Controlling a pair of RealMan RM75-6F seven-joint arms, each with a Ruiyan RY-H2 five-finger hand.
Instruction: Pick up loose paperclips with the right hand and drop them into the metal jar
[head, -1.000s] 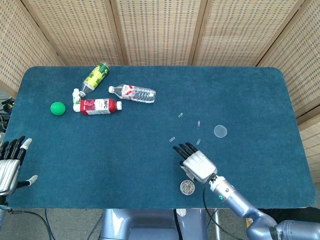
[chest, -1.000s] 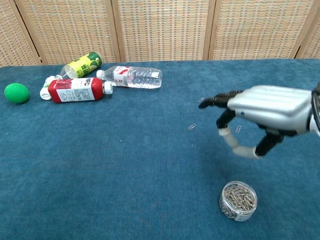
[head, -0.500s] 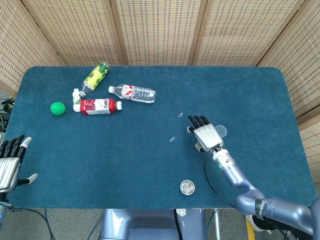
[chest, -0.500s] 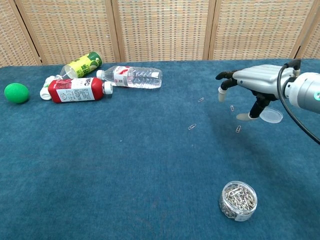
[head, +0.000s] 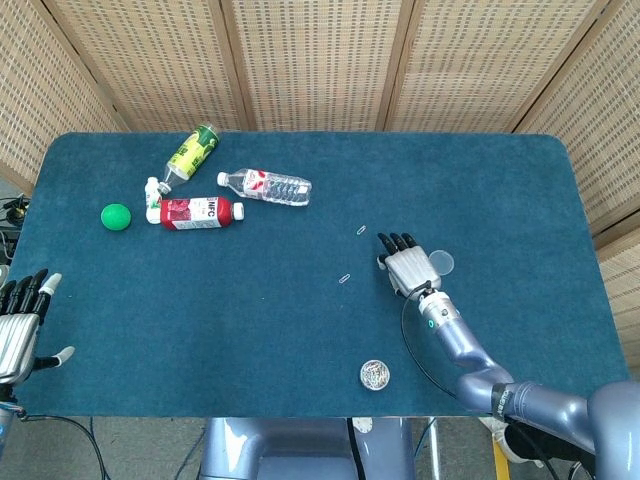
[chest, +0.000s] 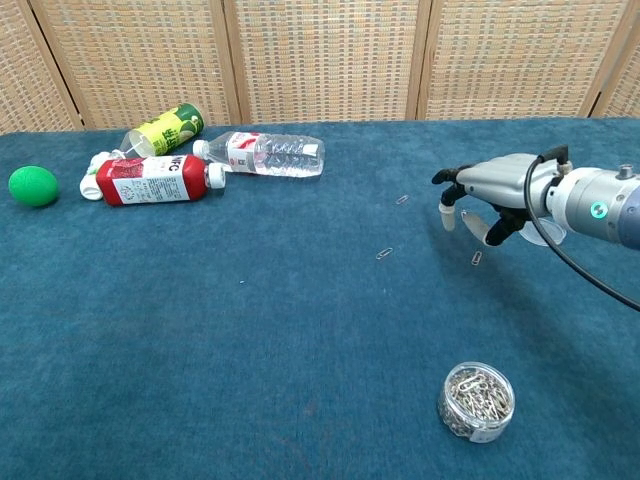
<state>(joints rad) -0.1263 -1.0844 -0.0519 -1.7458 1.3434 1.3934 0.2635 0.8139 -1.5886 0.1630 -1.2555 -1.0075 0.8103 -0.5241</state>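
The right hand (chest: 490, 195) hovers low over the blue bench (head: 300, 300), palm down, fingers spread and curved, holding nothing that can be made out. Three loose paperclips show in the chest view: one (chest: 402, 200) beyond the hand, one (chest: 384, 253) to its left, and one (chest: 477, 258) just beside the thumb; a fourth may lie hidden beneath the palm. The metal jar (chest: 476, 401), full of clips, stands at the near edge, well apart. One clear lid (head: 441, 262) lies beside the hand. Four bottles (head: 205, 212) and one green ball (head: 116, 216) rest far left. The left hand (head: 22, 320) waits off the bench, fingers apart and empty.
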